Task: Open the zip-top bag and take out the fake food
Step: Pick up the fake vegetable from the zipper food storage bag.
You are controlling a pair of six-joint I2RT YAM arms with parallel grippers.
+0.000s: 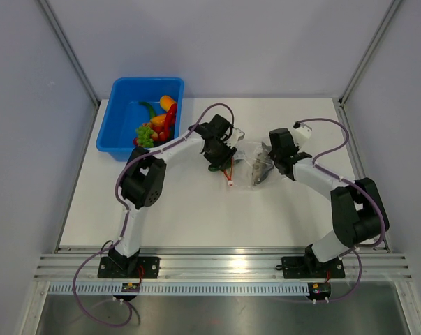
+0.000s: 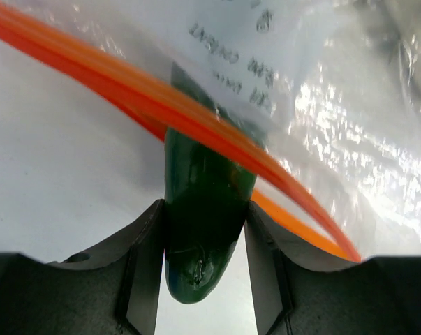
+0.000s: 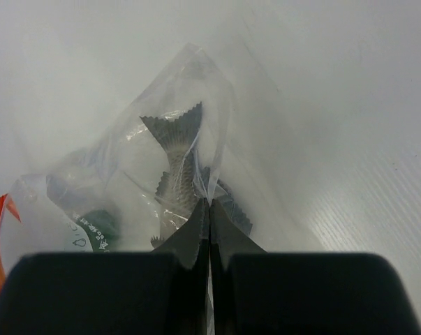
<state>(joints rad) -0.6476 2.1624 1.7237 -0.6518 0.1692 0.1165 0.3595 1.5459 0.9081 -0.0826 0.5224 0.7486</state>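
**Item:** zip-top bag (image 1: 253, 162), clear, lying on the surface (image 1: 196, 209) between the two arms. Its mouth is open, with the orange zip strip (image 2: 126, 87) parted.

**Progress:** judged well along. Most of the fake food (image 1: 156, 124) already sits in the blue tub (image 1: 116, 136), well to the left of the bag and beyond it.

**Left to do:**
- green cucumber (image 2: 204, 167), partway through the bag's mouth
- grey fish (image 3: 176, 150), inside the bag toward its right end

**Left gripper** (image 2: 204, 213): at the bag's left edge, half spread, both fingers pressed against the cucumber's outer end.

**Right gripper** (image 3: 210, 216): at the bag's right edge, pressed together, pinching a fold of the bag's plastic just beside the fish.
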